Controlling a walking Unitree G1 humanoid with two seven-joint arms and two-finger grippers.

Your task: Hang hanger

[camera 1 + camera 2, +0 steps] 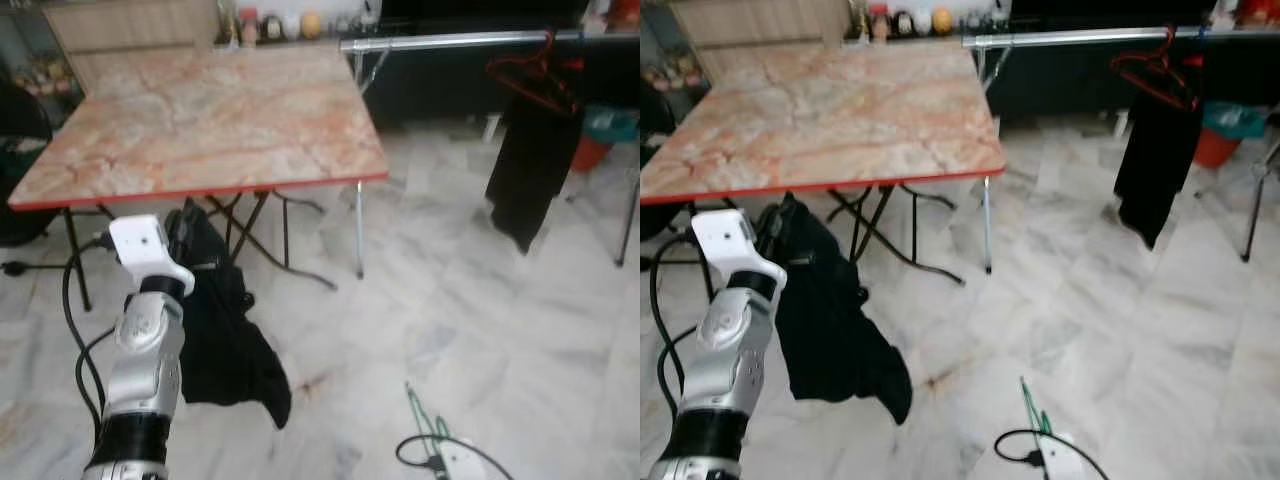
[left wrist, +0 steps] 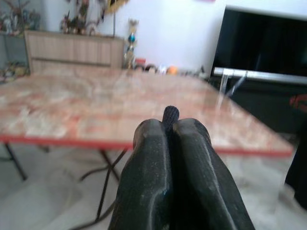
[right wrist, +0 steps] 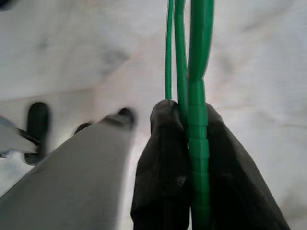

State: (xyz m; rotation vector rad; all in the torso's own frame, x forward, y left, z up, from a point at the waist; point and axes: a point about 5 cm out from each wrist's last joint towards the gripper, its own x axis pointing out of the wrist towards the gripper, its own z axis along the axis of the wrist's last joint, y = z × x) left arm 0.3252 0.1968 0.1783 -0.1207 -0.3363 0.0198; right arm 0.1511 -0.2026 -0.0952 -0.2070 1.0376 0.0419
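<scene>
My left gripper (image 2: 170, 125) is raised in front of the table edge, fingers pressed shut on the top of a black garment (image 1: 225, 340) that hangs down from it toward the floor. At my lower right, my right gripper (image 3: 184, 115) is shut on a thin green hanger (image 3: 199, 57), which also pokes up from the bottom edge of the left eye view as a green hanger (image 1: 418, 410). A silver clothes rail (image 1: 450, 42) runs along the back right. On it hangs a red hanger (image 1: 535, 72) carrying another black garment (image 1: 522, 165).
A marble-topped folding table (image 1: 200, 120) with a red edge stands ahead on the left, crossed legs beneath. An orange bucket (image 1: 590, 152) and a metal leg (image 1: 628, 225) sit at the far right. Pale marble floor (image 1: 450, 300) lies between me and the rail.
</scene>
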